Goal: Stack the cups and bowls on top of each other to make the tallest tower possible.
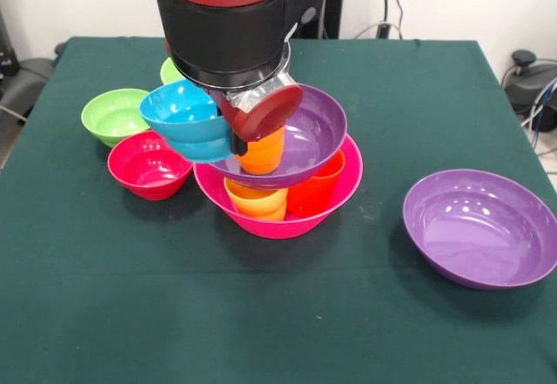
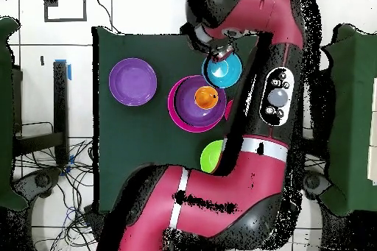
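Tower on the hot-pink bowl, blue bowl lifted beside it.

From the left in the front view: a medium light-green bowl [image 1: 115,114] sits on the green table [image 1: 261,314], with a red bowl [image 1: 149,165] just in front of it. The gripper [image 1: 248,118] holds the blue bowl [image 1: 184,119] by its rim, tilted, off the table and next to the tower. The hot-pink bowl [image 1: 278,201] holds a yellow-orange cup [image 1: 256,199] and a red-orange cup [image 1: 315,189]; a tilted purple bowl [image 1: 300,140] rests on them with an orange cup [image 1: 261,151] inside. A second purple bowl [image 1: 481,225] lies well apart at right.
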